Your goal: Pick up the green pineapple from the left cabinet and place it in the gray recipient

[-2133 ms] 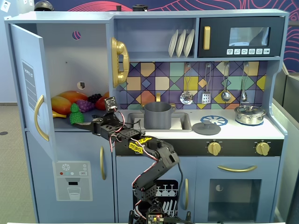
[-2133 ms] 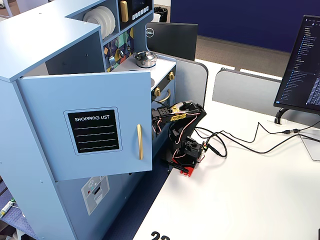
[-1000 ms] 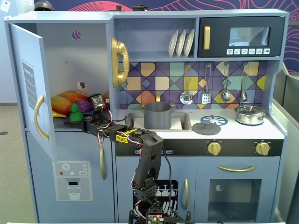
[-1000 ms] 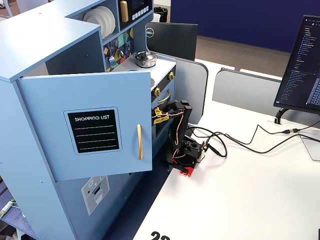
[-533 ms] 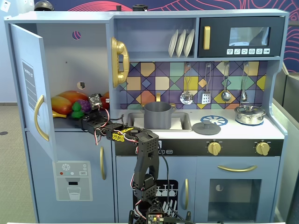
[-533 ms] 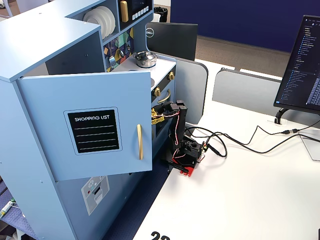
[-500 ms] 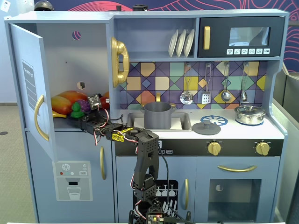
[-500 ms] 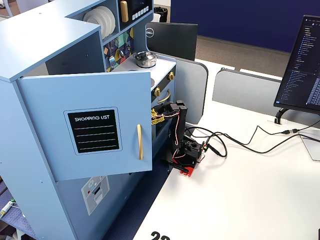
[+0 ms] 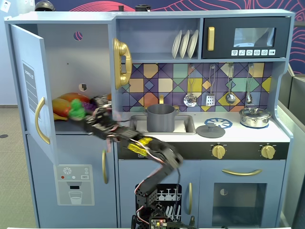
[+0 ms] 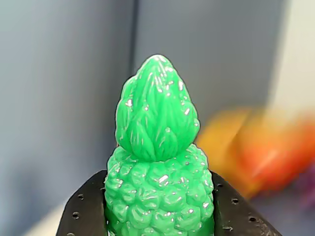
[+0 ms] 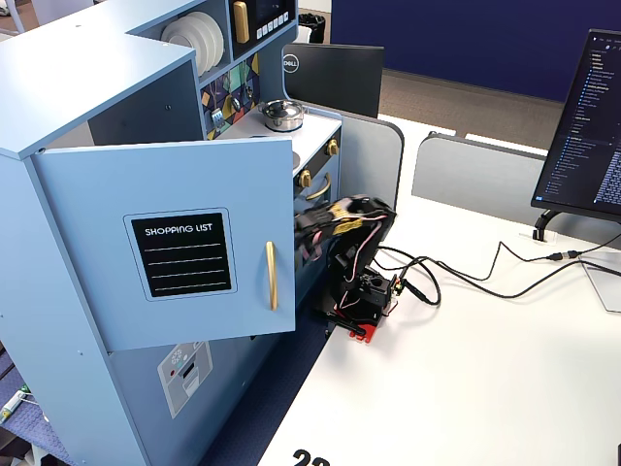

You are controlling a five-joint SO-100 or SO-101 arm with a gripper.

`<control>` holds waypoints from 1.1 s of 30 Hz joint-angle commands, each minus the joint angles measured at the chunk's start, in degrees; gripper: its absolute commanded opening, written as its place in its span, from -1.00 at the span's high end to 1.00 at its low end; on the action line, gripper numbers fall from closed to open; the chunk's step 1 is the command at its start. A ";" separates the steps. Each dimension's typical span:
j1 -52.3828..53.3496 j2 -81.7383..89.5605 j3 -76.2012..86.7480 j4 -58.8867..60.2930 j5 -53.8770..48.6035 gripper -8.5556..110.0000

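At the bottom of the wrist view the gripper has its two black, hole-dotted fingers pinching the green pineapple, one glossy plastic fruit with a bumpy round body and a pointed leafy crown standing upright. In a fixed view the same pineapple sits left of centre at the open mouth of the left cabinet, a light-blue compartment with two round holes in its back wall and a gold-handled door swung out. One yellow-orange mango lies just behind it on the shelf. One gray recipient, a plain straight-sided pot, stands in the sink at centre frame, well apart
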 commanded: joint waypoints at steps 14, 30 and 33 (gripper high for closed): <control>45.18 6.68 -17.93 13.45 12.74 0.86; 54.14 -13.27 -26.37 27.16 1.67 0.86; 55.20 -14.24 -26.19 30.23 1.14 0.86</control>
